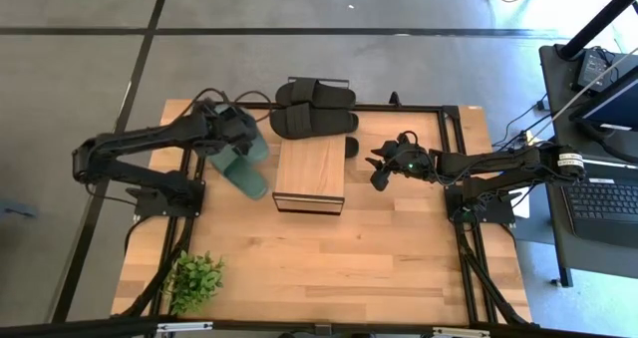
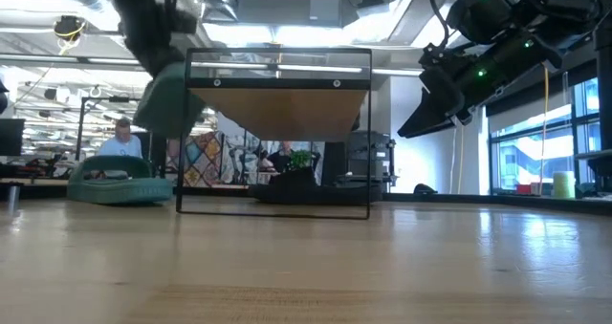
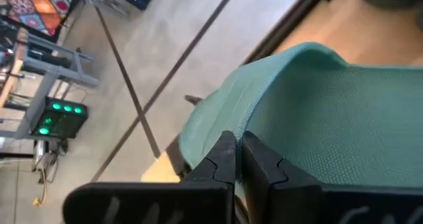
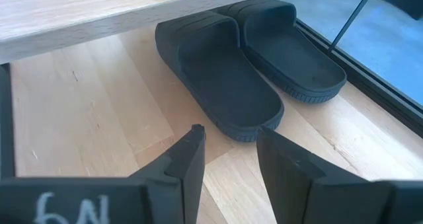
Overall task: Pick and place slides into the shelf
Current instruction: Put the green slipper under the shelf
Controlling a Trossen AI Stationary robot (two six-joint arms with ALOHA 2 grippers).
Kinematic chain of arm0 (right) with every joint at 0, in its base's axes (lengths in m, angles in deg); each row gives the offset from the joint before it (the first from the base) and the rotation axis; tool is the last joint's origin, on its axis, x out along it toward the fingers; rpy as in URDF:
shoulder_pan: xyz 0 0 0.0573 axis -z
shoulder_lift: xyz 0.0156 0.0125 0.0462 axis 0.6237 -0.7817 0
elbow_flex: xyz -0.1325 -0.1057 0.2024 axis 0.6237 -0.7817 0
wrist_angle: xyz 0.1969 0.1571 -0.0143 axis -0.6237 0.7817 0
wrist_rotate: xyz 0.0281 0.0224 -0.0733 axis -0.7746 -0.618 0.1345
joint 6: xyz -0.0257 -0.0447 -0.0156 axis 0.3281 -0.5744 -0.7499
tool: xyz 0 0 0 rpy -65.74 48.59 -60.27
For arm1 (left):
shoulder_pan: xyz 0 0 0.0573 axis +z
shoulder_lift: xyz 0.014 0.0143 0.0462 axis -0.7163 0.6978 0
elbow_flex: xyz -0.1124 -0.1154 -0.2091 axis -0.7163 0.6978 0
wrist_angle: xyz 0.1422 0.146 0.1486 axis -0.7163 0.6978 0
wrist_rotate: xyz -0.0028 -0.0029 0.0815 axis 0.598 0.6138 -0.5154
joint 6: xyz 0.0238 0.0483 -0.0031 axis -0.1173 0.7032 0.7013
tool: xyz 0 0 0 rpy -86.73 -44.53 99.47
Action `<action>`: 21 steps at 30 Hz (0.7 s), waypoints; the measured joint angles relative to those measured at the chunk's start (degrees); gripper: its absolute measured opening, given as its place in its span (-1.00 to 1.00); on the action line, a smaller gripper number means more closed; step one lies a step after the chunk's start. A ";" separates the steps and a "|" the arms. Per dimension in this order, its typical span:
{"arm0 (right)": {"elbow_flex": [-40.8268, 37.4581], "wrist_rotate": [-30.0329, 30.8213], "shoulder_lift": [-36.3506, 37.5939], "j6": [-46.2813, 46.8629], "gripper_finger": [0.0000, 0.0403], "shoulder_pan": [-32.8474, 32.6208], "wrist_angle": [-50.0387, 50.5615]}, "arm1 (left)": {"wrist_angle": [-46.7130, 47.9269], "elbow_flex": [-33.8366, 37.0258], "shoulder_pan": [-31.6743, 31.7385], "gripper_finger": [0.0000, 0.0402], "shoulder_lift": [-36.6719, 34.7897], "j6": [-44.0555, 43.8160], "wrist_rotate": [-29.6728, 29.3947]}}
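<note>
The shelf [image 1: 310, 173], a light plank on a thin black frame [image 2: 277, 133], stands mid-table. Two black slides [image 4: 225, 85] lie side by side on the table under its plank; one end [image 1: 352, 147] pokes out. Two more black slides [image 1: 314, 107] lie on top of the shelf's plank at its far end. One green slide [image 1: 244, 178] rests sole-down left of the shelf. My left gripper [image 1: 239, 134] is shut on the other green slide [image 2: 167, 99]. My right gripper [image 1: 381, 170] hovers open to the right of the shelf, its fingers [image 4: 192, 158] pointing at the black pair. My left gripper pinches the green slide by a thin edge [image 3: 246, 128] between its two shut fingers [image 3: 225, 159]. The slide is lifted clear of the table and hangs tilted below the gripper, left of the shelf's top [image 2: 163, 104].
A small potted plant [image 1: 194, 278] stands at the table's near left corner. Black frame rails [image 1: 454, 129] run along the table's far and right edges. Bare wood lies near the shelf's front. People sit in the room behind [image 2: 120, 138].
</note>
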 joint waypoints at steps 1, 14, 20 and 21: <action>0.00 0.00 0.00 0.02 -0.32 0.00 0.00 | 1.68 -1.47 -0.73 -0.99 0.00 -0.68 -0.72; 0.00 -6.09 0.02 11.58 -0.30 0.40 -3.44 | 12.34 -15.10 -11.48 -1.00 0.00 -5.58 -6.66; 0.02 -13.06 0.02 20.54 -0.13 0.59 -11.72 | 8.18 -15.67 -17.43 -1.00 0.07 -2.21 -8.65; 0.02 -13.09 0.02 22.18 -0.10 0.76 -12.46 | 7.21 -15.67 -18.42 -1.00 0.18 -1.82 -9.01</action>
